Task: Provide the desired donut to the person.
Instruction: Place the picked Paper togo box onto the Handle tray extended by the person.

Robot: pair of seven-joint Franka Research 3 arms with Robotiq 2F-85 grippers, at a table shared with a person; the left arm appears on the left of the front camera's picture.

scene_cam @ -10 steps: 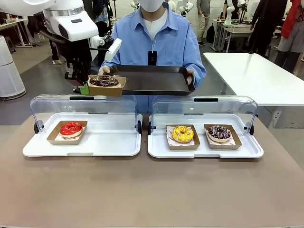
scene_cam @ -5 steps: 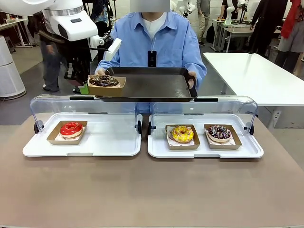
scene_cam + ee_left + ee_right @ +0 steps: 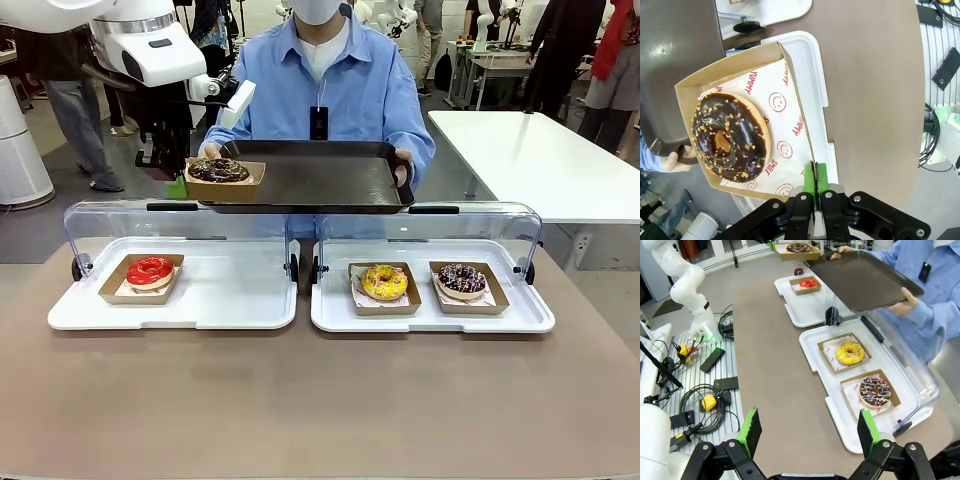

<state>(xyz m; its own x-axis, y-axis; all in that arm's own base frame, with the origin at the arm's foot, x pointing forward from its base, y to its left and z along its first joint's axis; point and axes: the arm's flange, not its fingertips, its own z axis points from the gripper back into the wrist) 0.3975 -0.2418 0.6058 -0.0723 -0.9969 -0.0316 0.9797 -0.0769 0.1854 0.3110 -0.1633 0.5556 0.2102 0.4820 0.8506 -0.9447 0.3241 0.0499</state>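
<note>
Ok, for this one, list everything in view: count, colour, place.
left display case: one, white, clear lid raised, table's left.
right display case: one, same, table's right.
red donut: one, boxed, in the left display case.
yellow donut: one, boxed, in the right display case.
sprinkled donut: one, dark, boxed, beside the yellow donut.
chocolate nut donut: one, dark brown, in the cardboard box.
cardboard box: one, brown, at the black tray's corner.
black tray: one, held above the cases.
table: one, brown.
person: one, light blue shirt, far side, both hands on the black tray.
left tool: shut on the cardboard box's wall.
right tool: open, raised near the table's right end.
</note>
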